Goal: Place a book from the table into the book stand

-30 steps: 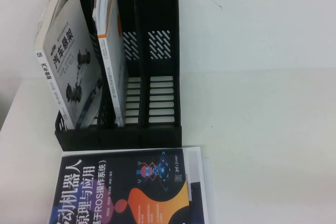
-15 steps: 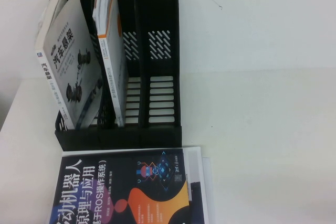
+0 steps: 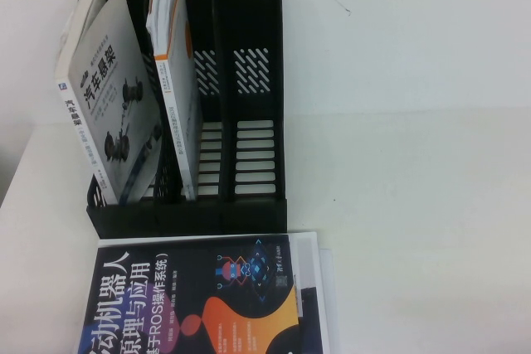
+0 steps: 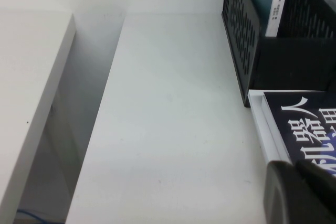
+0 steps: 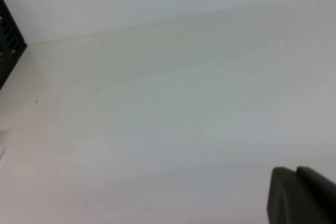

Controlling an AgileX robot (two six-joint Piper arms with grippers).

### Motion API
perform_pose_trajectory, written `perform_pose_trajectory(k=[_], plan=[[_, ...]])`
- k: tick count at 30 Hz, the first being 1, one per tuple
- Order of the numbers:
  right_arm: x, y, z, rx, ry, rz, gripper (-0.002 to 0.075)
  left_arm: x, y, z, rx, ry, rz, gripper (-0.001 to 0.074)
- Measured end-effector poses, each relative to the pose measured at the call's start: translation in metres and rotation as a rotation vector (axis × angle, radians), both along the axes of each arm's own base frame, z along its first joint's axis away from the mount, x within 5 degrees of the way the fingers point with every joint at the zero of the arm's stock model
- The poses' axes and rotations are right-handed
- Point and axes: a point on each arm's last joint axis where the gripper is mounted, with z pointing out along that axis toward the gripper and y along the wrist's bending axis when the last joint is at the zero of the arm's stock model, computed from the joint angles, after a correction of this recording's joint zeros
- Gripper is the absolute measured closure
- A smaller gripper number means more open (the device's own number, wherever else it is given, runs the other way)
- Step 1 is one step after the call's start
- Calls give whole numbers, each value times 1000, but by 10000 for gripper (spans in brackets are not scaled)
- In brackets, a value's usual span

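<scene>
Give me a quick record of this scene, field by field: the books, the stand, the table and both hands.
book stand: black, three upright slots, on the table
left slot: grey-white car-chassis book, leaning
middle slot: white book with orange stripe, upright
right slot: holds nothing
black-covered book: flat on the table, in front of the stand, on top of something white
left hand: only a dark part shows in the left wrist view, near the black-covered book's corner; absent from the high view
right hand: a dark part over bare table in the right wrist view
</scene>
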Motion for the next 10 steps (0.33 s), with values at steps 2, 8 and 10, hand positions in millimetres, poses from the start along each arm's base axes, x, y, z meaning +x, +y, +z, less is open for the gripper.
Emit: perform_pose_trajectory(k=[2,8,10], plan=[[0,0,0,-2,2,2,727,0,0,0,0,0,0,738],[0,0,0,-10,4,1,727,0,0,0,2,2,-1,738],[0,0,0,-13,4,1,727,0,0,0,4,2,-1,738]])
